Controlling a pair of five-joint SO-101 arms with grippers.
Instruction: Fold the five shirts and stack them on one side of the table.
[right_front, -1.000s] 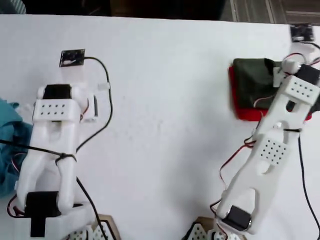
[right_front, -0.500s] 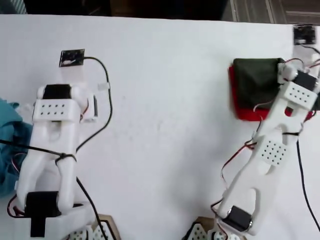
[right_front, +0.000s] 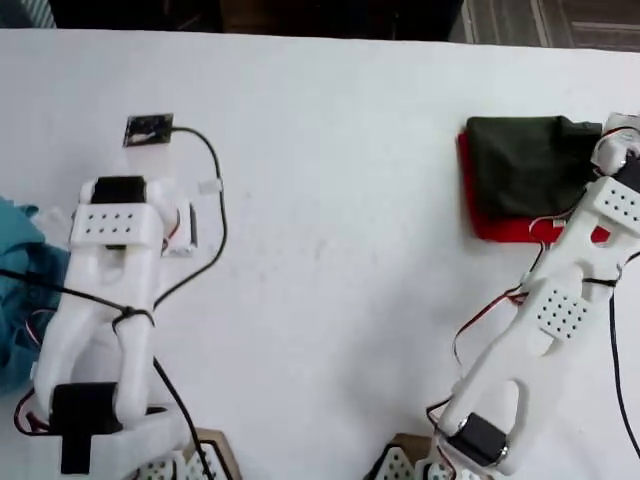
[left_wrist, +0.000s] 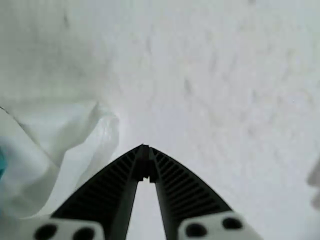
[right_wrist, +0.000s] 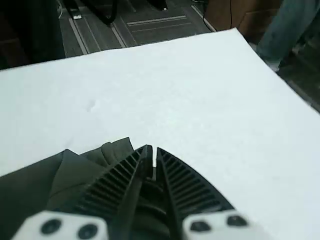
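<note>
Dark green shirt (right_front: 520, 165) lies folded on red shirt (right_front: 490, 230); left gripper (left_wrist: 144, 150) and right gripper (right_wrist: 150, 150) both pinched closed.

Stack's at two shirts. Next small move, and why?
Probably open the left gripper and swing it to the teal shirt: it lies crumpled at the table edge beside that arm, while the dark green shirt sits folded on the red shirt.

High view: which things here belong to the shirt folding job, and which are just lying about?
Job: green shirt, folded on the red shirt; teal shirt, crumpled.
Not the job: black cable; wooden blocks at the arms' feet.
</note>
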